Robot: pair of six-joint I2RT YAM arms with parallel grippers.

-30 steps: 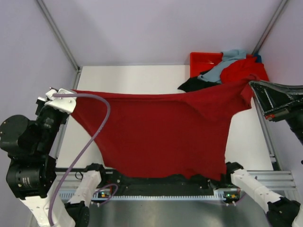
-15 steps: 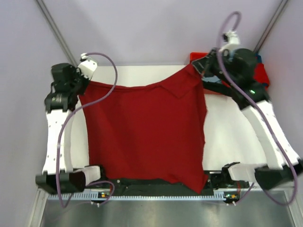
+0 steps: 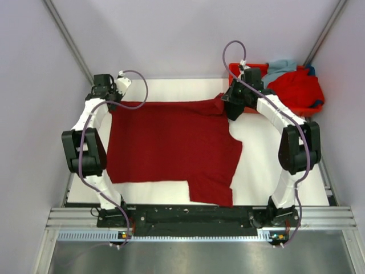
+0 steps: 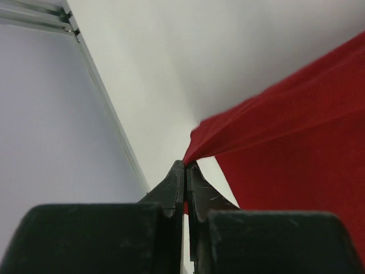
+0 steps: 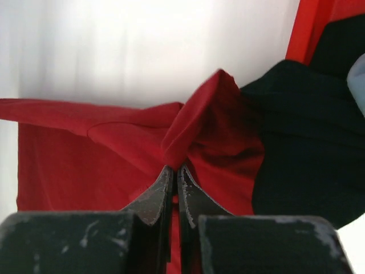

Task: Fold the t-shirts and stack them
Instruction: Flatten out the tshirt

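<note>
Top external view: the white table (image 3: 171,91) carries the crimson shirt (image 3: 171,148), spread nearly flat over its middle; the far edge runs straight between the two grippers, and the near right part reaches closer to the arm bases than the near left part. Both arms stretch to the far side of the table; the left gripper (image 3: 114,98) is at the shirt's far left corner, the right gripper (image 3: 228,105) at its far right corner, just beside the tray (image 3: 238,69). The tray sits at the far right corner of the table; a bright red shirt (image 3: 296,91) is heaped in it, with a grey-blue shirt (image 3: 282,65) on the far side of the heap. Left wrist view: the jaws are clenched on the tip of the crimson corner, the cloth pulling away to the right, above the table. Right wrist view: the jaws pinch a bunched fold of crimson cloth; a black shirt (image 5: 308,131) lies just beyond, touching the crimson one.
</note>
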